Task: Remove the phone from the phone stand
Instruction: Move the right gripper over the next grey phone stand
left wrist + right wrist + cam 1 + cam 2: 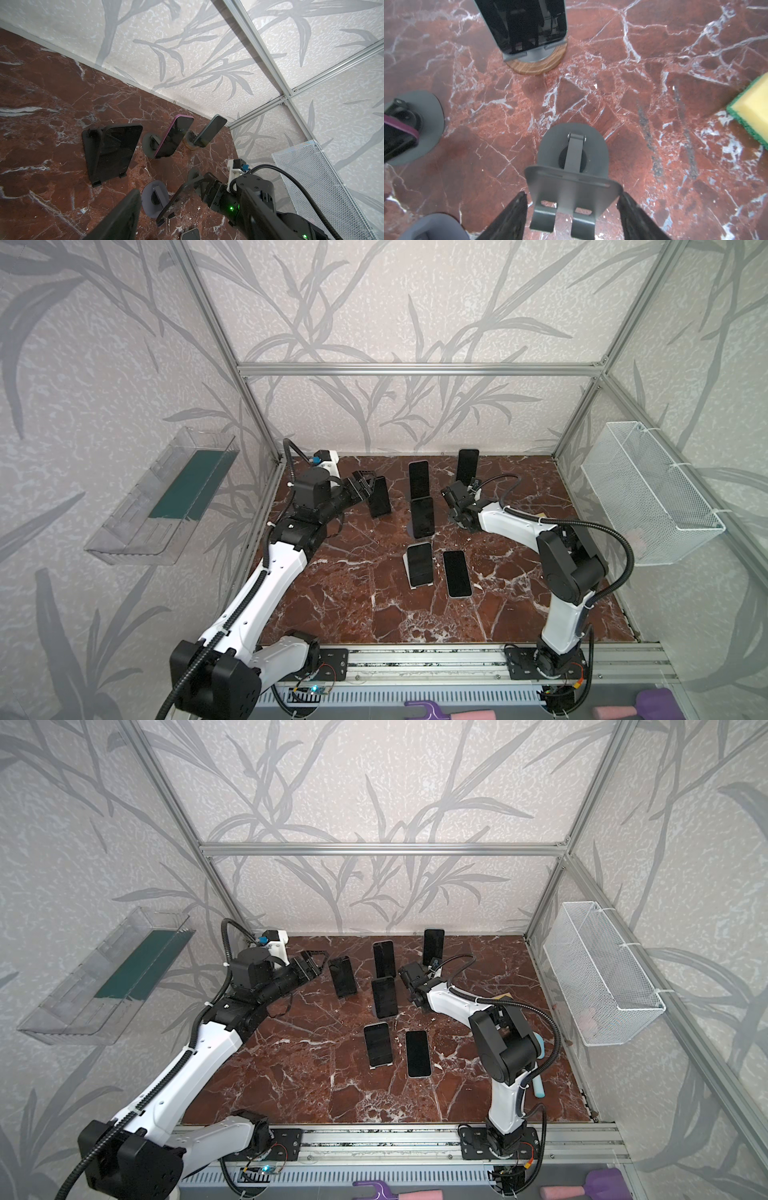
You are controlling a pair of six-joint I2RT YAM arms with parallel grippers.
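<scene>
So the right end effector is open over the plate of an empty grey phone stand, one finger to each side. A flat phone lies face-up toward the front of the marble surface, just beside a white stand holding another phone. The left end effector sits near a black phone propped on a black stand, with a gap between them. Can't tell how its jaws stand.
</scene>
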